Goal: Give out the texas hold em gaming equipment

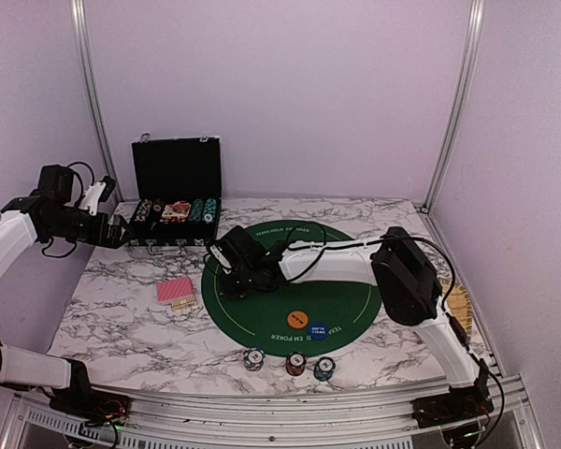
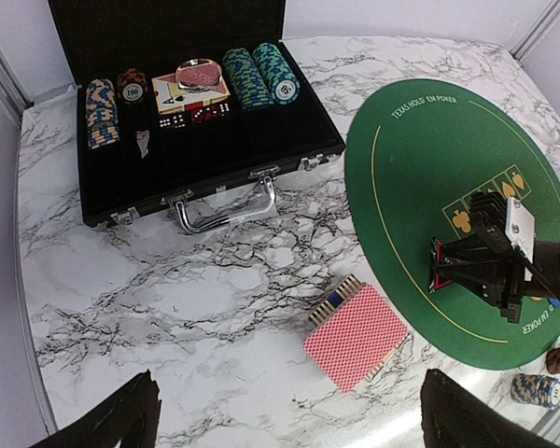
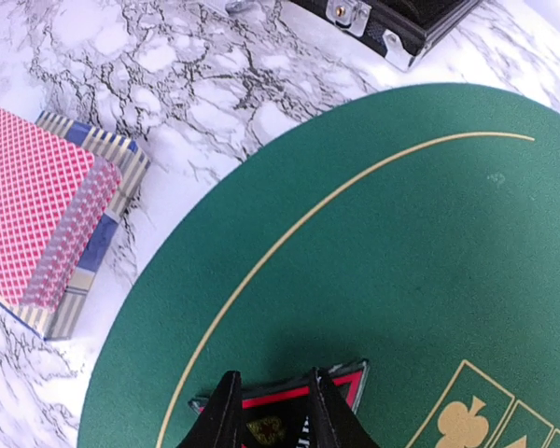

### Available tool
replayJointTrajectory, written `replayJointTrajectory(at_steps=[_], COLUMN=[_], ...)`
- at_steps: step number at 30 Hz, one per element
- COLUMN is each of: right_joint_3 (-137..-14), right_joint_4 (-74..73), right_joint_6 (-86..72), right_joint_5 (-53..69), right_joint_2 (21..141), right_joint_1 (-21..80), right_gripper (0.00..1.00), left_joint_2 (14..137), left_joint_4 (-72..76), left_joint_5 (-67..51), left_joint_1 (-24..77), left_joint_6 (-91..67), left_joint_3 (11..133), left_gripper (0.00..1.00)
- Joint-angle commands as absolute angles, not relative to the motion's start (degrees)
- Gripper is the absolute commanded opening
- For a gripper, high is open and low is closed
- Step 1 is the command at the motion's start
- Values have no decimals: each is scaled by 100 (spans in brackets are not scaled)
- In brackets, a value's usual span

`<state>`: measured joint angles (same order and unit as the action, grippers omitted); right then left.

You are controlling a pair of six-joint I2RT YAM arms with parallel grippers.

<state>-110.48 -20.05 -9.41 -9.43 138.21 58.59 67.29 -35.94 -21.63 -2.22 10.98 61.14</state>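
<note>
My right gripper (image 1: 224,278) (image 3: 275,420) is shut on a black triangular marker with a red border (image 3: 350,381), low over the left part of the round green mat (image 1: 346,281); it also shows in the left wrist view (image 2: 439,268). My left gripper (image 1: 120,232) (image 2: 294,425) is open and empty, high over the marble beside the case. A red-backed deck (image 1: 176,291) (image 2: 357,336) (image 3: 28,215) lies on a striped box left of the mat. An orange button (image 1: 297,318) and a blue button (image 1: 318,329) lie on the mat's near part. Three chip stacks (image 1: 295,363) stand at the near edge.
The open black case (image 1: 176,168) (image 2: 168,28) stands at the back left with chip rows, cards and dice inside, its handle (image 2: 226,210) facing the table. A woven yellow tray (image 1: 460,304) lies at the right edge behind the right arm. Purple walls enclose the table.
</note>
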Motion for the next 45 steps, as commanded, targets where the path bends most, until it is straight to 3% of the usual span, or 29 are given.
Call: replayJointTrajectory(at_steps=[1,2,5,7,13,22,45], right_joint_3=[-11619,-11664,-11362,-11050,-10172,-9115,-9980], right_joint_4=[-2189,-2260,-2130,-1962,-1750,-1448,-1581], right_joint_6=[-1060,-1074,-1075,-1043,-977,-899,-794], right_joint_5=[-914,-914,-843,-818,-357,-132,-302], right_joint_2=[14089,14107,13780,13488,12799,12516,13425], right_joint_1=[5797,5786,5774,5774,5770,5774,5691], right_gripper=[25,28,52,62,69,57,26], left_joint_2=[6566,6563,6570,6598,6624,6617,6592], left_joint_4=[-3804,-3806,-3814,-3814,-3835,-3854,-3913], left_joint_5=[-2237,-2241,-2286,-2337,-2417,-2440,-2522], left_joint_1=[-253,-250,-250,-252,-248,-249,-251], left_joint_6=[1178,1179,1203,1213,1193,1184,1197], left_joint_3=[6275,6275,6274,6287,6363,6376,6478], left_gripper=[99,99,99,99,99,99,99])
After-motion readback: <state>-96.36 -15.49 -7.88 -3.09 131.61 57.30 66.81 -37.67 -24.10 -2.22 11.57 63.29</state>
